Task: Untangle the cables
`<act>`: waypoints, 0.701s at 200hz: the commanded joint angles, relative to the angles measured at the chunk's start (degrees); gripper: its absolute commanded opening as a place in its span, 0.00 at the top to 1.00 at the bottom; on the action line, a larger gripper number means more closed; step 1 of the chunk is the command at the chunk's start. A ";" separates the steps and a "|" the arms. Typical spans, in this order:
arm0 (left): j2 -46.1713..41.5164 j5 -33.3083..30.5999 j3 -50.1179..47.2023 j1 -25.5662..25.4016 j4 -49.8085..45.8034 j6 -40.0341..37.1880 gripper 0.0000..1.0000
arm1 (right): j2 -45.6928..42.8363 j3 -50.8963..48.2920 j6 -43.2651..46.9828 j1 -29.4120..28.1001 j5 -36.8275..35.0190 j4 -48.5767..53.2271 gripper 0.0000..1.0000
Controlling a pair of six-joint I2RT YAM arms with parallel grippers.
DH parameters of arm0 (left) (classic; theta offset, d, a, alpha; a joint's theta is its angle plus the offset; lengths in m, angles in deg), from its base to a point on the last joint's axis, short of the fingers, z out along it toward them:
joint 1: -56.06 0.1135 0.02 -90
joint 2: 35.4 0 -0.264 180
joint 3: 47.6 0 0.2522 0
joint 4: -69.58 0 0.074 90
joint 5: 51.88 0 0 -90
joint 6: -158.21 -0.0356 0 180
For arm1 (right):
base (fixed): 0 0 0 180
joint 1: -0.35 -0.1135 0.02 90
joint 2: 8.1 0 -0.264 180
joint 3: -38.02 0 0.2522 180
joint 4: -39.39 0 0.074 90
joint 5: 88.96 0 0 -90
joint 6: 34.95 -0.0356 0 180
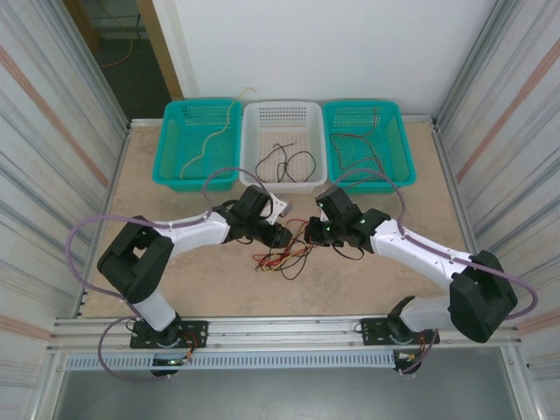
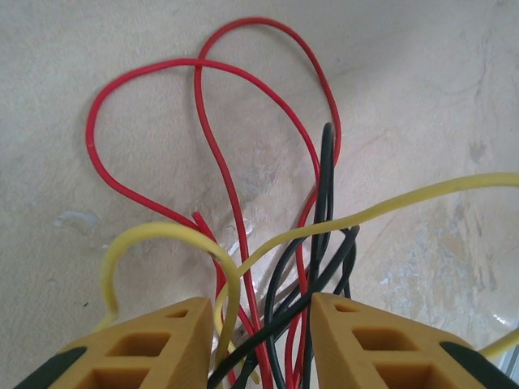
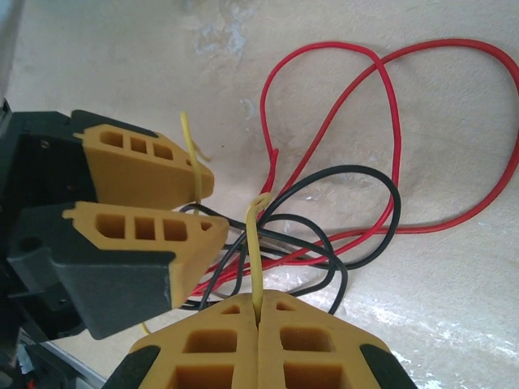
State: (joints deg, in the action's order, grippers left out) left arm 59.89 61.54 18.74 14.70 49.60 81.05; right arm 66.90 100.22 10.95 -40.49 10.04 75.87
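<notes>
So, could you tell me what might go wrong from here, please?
The right gripper is shut on the yellow cable, which crosses the black cable and the red cable; pulling may tighten the tangle. The left gripper straddles several strands, so closing could grab the wrong ones.

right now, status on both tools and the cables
Left tool open, straddling the tangle. Right tool shut on yellow cable. Red cable and black cable crossed, not free. Tools crowd each other.

Bright, even light across my top view, only faint soft shadows on the tabletop [image 1: 219,293], pale glossy patches of glare there in my wrist views, cables [image 2: 197,65] crisp against it.
</notes>
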 commanded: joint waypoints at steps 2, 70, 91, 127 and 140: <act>0.73 -2.66 2.38 -1.49 -1.35 -2.90 0.63 | 0.66 1.03 1.15 0.14 -0.03 0.74 1.00; 0.99 -10.73 3.70 -3.53 -3.11 -5.63 0.82 | 0.68 -0.24 0.06 0.31 0.41 -0.21 1.00; -1.06 -12.03 2.69 -3.51 -4.14 -6.36 0.86 | 0.55 -0.50 -0.11 1.01 0.23 -0.21 1.00; -6.63 -13.72 0.54 -2.32 -6.21 -4.34 1.00 | 0.06 -1.07 -0.47 4.26 0.50 0.53 1.00; -10.24 -13.54 -1.69 -0.30 -5.19 -0.78 1.00 | 0.19 -1.07 -0.42 5.52 0.17 1.54 1.00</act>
State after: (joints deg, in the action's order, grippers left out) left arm 56.32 49.83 20.07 11.83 45.45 76.26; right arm 67.30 100.07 10.73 -36.88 10.26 75.52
